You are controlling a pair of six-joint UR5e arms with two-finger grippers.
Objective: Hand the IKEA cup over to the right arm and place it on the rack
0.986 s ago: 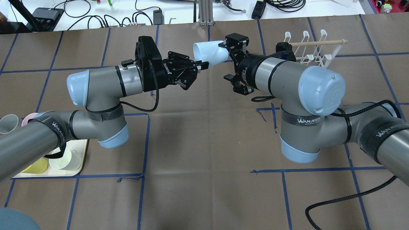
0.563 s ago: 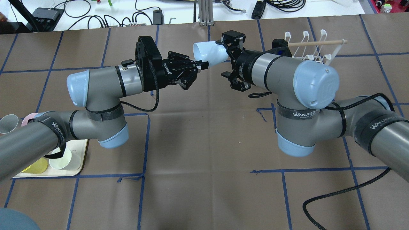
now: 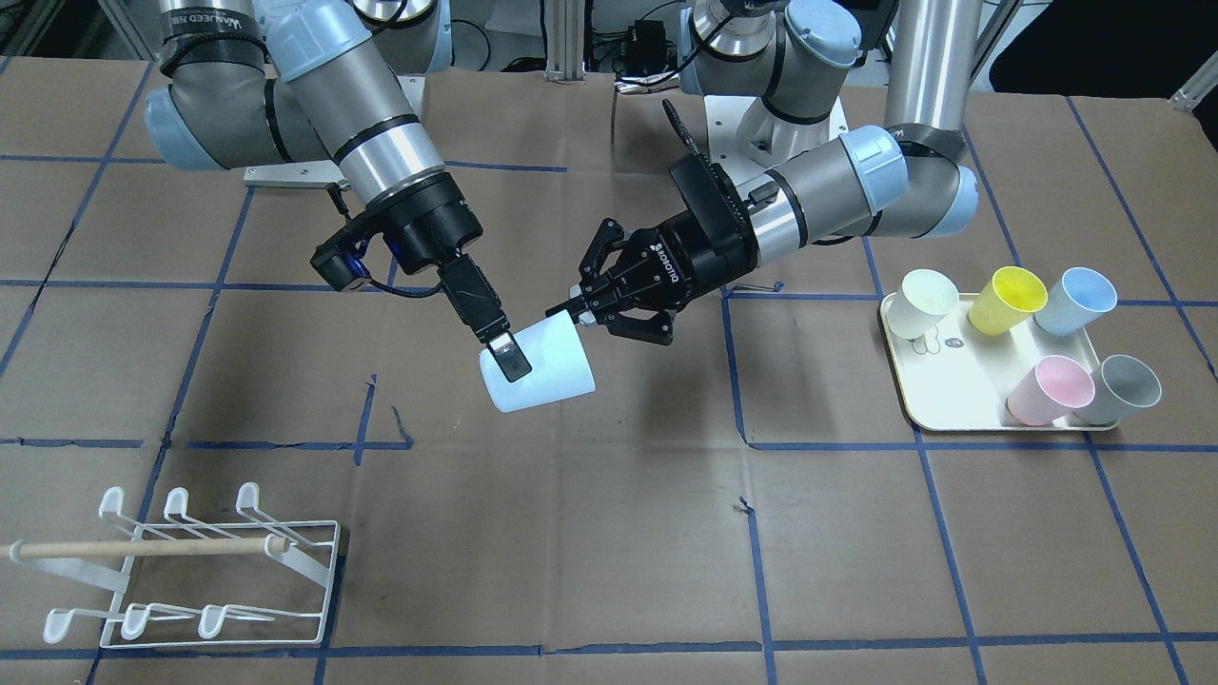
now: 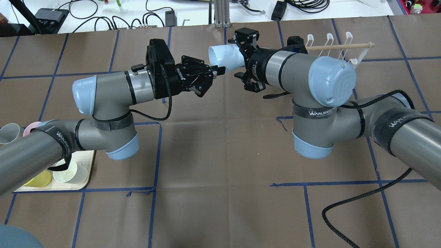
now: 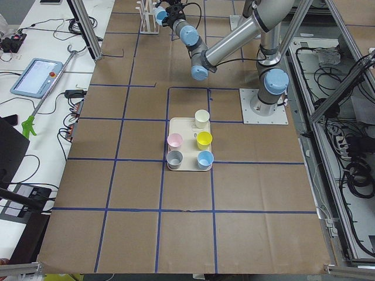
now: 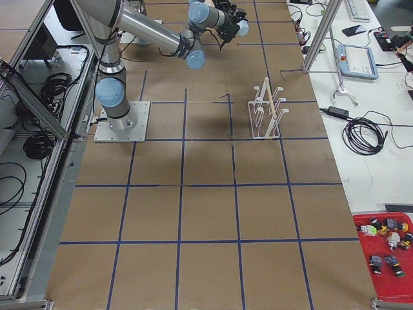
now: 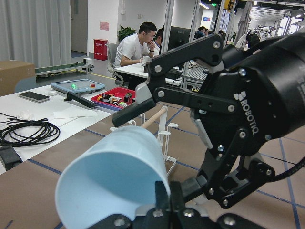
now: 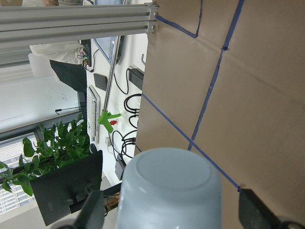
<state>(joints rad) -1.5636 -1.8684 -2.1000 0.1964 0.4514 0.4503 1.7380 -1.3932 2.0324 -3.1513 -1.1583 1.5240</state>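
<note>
While the left hand (image 3: 574, 306) pinches the pale blue cup's (image 3: 538, 364) rim, the right hand (image 3: 504, 354) straddles its base unclenched, well apart from the rack (image 3: 190, 571) on the counter (image 3: 609, 533).

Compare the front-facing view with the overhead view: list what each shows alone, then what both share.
Only front-facing: all five tray cups, the grey cup unobstructed, and the whole rack. Only overhead: the cables on the white bench beyond the table. Both: the pale blue cup held in mid-air between the left claw, fingers at its rim, and the right claw at its base end.
</note>
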